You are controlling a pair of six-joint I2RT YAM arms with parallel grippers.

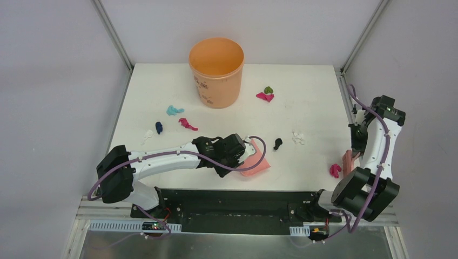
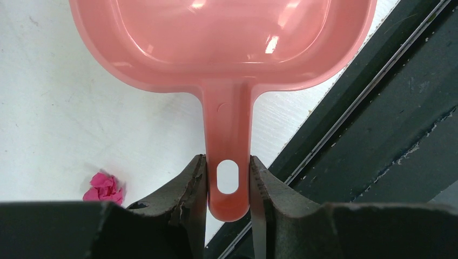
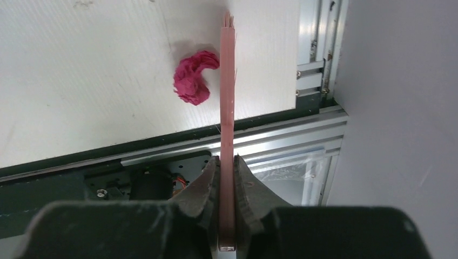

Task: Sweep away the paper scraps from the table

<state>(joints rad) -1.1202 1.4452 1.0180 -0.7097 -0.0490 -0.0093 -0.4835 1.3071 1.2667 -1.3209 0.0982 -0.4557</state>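
Several small paper scraps lie on the white table (image 1: 302, 108): green (image 1: 268, 89) and magenta (image 1: 264, 97) at the back right, teal (image 1: 174, 110), magenta (image 1: 187, 124), dark blue (image 1: 159, 127) and white (image 1: 148, 135) at the left, black (image 1: 277, 143) and white (image 1: 297, 137) in the middle. My left gripper (image 2: 228, 172) is shut on the handle of the pink dustpan (image 2: 227, 48), which rests near the front edge (image 1: 256, 161). My right gripper (image 3: 227, 167) is shut on the pink brush (image 3: 228, 81), its bristles beside a magenta scrap (image 3: 192, 78) at the front right (image 1: 335, 170).
An orange bucket (image 1: 216, 73) stands upright at the back middle of the table. Another magenta scrap (image 2: 103, 189) lies left of my left fingers. The dark base rail (image 1: 232, 197) runs along the front edge. Grey walls and metal posts close the sides.
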